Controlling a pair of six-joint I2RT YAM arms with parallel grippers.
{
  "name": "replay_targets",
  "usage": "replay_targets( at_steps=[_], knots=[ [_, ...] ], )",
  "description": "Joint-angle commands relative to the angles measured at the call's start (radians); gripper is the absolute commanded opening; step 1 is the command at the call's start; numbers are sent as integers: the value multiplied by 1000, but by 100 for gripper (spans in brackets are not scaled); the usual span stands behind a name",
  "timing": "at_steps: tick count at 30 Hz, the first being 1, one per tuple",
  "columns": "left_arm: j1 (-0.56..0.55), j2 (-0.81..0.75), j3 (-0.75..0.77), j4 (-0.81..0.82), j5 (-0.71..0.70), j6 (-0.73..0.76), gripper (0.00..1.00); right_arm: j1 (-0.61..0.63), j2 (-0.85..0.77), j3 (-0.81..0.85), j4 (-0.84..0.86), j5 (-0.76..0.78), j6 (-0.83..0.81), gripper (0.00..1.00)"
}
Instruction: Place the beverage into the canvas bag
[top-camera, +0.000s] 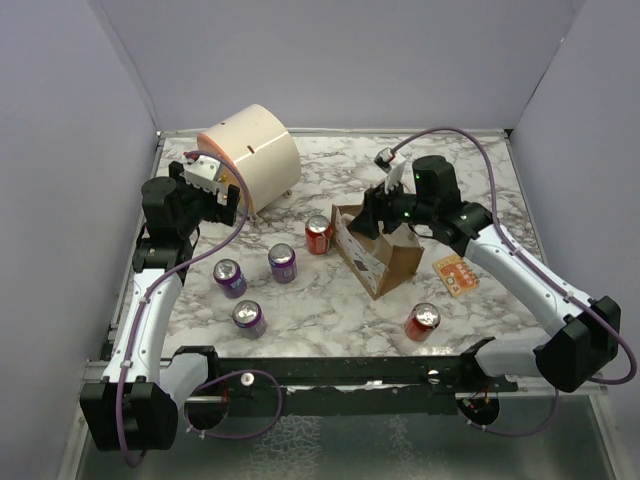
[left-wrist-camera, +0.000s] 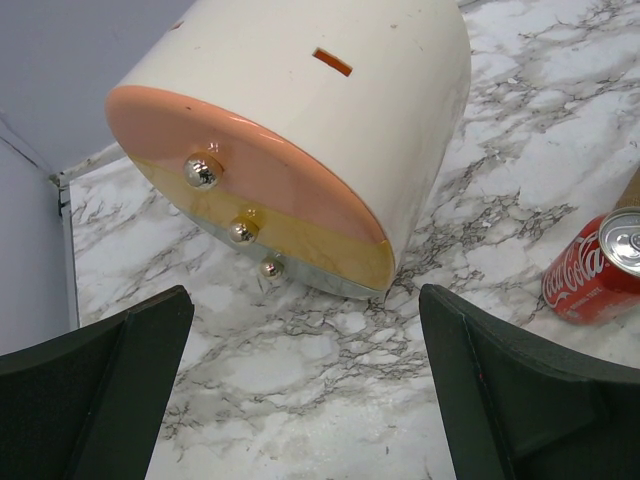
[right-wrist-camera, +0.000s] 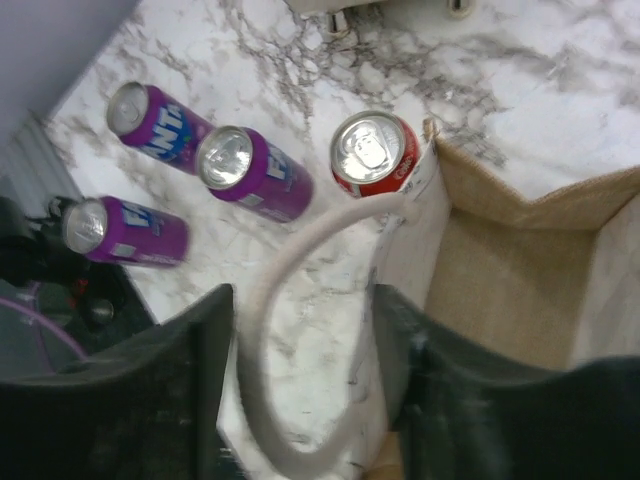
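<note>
Two dark right fingers (right-wrist-camera: 200, 380) stand apart and hold nothing. One whitish rope loop handle (right-wrist-camera: 262, 340) of the small tan-brown canvas bag (right-wrist-camera: 500, 280) runs through the gap between them. The bag's open mouth fills the lower right of the right wrist view. Just past the handle, at upper centre of that frame, a red cola can (right-wrist-camera: 370, 155) stands upright with its silver top toward the camera. It sits just beside the bag's corner wall; whether it touches I cannot tell. Three purple soda cans (right-wrist-camera: 255, 172) stand further off at upper left on the white marbled surface (top-camera: 330, 300).

The left fingers (left-wrist-camera: 100, 400) are spread wide and empty, facing a large cream cylinder with a peach end (left-wrist-camera: 300, 150). The same red cola can sits at the right edge of that view.

In the top view a second red can (top-camera: 422, 322) stands lower right, apart from the bag. The right arm looks nearer the can by the bag, whose long axis is vertical. The handle lies between fingers and can.
</note>
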Motion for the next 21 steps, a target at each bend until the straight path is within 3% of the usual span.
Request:
replay_targets(
  at_steps=[1,2,4,10,21],
  knots=[
    [5,-9,-4,11,31,4,99,7,-53,29,5,6,-125,77],
    [6,-8,-4,13,31,4,99,7,-70,23,-4,5,-153,85],
    [5,-8,-3,14,29,5,99,7,-100,14,-28,-13,-217,89],
    [5,-17,-5,14,22,13,99,7,-186,24,-213,-70,-493,90],
    [5,-4,-4,23,20,21,99,-26,-423,-73,-692,1,-889,98]
  ],
)
